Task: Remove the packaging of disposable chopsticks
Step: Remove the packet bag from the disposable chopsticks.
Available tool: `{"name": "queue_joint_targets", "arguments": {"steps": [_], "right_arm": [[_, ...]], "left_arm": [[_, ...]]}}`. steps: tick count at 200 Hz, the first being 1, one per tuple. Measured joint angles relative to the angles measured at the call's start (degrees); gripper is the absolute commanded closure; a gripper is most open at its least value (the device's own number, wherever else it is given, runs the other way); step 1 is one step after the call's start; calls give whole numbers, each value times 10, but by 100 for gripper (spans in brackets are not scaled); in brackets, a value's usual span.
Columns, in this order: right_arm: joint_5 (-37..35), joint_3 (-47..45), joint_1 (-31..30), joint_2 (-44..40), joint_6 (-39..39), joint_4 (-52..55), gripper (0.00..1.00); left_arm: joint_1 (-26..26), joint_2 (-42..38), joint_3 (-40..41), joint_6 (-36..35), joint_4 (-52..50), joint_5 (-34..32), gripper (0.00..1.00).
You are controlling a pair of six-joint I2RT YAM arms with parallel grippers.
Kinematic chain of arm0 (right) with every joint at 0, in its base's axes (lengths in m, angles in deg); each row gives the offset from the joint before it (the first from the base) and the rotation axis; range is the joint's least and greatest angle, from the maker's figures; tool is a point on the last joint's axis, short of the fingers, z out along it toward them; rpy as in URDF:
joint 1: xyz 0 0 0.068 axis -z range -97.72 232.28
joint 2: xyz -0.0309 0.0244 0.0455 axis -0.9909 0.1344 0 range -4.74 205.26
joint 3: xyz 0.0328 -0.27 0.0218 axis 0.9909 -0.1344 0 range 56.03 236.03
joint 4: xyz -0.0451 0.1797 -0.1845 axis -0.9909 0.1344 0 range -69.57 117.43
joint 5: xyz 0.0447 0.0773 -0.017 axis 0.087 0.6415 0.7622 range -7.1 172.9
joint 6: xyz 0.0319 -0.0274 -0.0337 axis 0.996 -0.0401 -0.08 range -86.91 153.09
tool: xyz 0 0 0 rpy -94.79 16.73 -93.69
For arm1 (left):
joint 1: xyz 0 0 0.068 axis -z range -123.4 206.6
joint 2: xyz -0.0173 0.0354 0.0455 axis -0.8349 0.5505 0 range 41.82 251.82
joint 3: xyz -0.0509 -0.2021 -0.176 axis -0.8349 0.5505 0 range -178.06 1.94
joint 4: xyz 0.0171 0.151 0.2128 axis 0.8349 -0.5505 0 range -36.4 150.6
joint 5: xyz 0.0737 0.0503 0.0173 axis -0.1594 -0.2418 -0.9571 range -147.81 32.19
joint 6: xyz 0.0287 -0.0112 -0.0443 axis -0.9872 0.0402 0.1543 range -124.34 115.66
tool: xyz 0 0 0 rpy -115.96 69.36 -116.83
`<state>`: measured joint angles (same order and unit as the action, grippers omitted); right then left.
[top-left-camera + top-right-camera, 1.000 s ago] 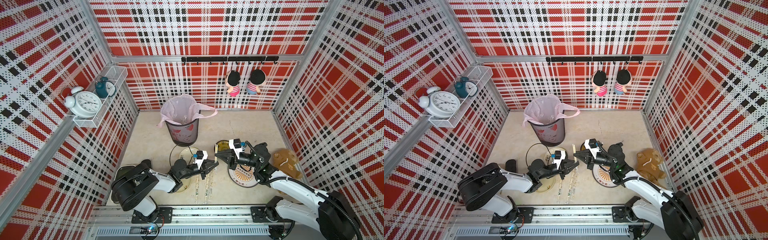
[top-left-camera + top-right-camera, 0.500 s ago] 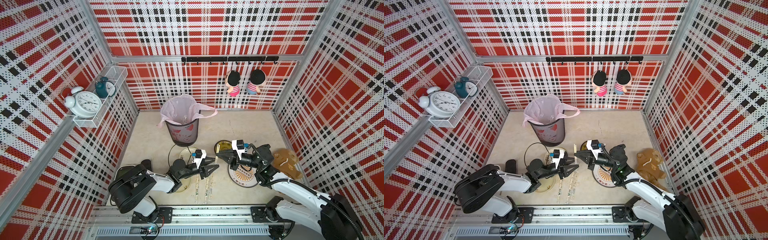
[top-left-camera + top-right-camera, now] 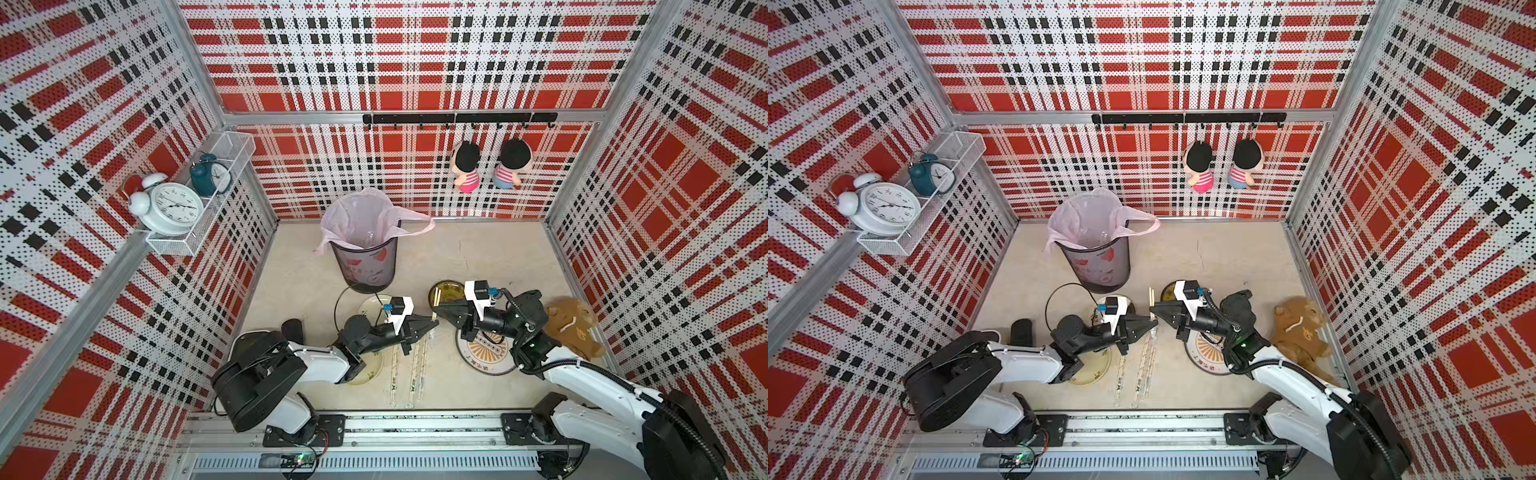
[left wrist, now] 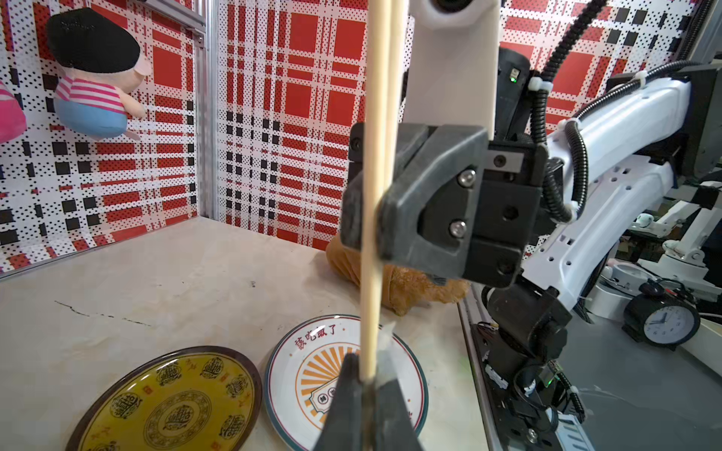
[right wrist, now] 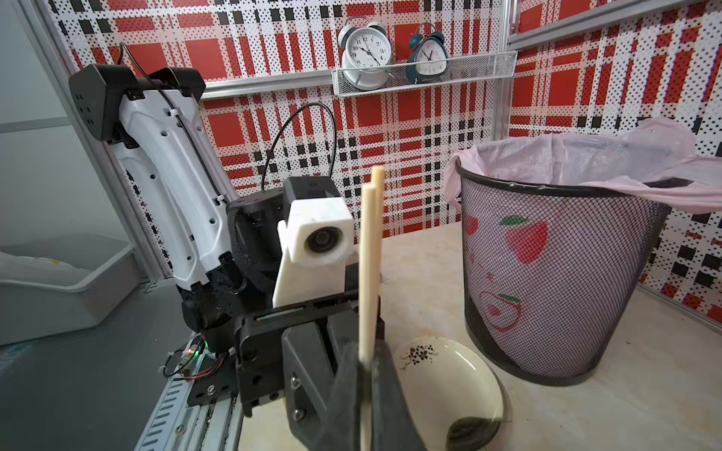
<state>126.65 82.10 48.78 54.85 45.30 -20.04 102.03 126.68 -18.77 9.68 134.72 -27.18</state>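
Chopsticks [image 4: 375, 156] held in air, just in front of bin [image 3: 365, 266]. Right end effector [image 4: 369, 218] clamped on bare sticks. Left end effector [image 4: 367, 378] clamped on sleeve [image 4: 386, 341] end. Advice: pull apart straight along sticks, both grips firm, no twisting; sleeve thin, may slip.

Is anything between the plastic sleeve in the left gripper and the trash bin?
Nothing visible does. The left gripper holds the sleeve in the air; toward the bin only a low cream dish lies on the table.
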Motion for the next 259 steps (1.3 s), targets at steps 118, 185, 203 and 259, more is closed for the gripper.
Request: {"name": "queue_joint_targets", "arguments": {"steps": [118,185,203,259], "right_arm": [[-4,0,0,0,4,37,100],[-14,4,0,0,8,28,100],[-14,4,0,0,9,28,100],[-20,16,0,-14,9,-16,100]], "left_arm": [[7,54,34,1,88,-17,87],[6,87,43,8,100,-17,89],[5,94,43,9,107,-17,86],[-7,136,61,24,91,-16,93]]}}
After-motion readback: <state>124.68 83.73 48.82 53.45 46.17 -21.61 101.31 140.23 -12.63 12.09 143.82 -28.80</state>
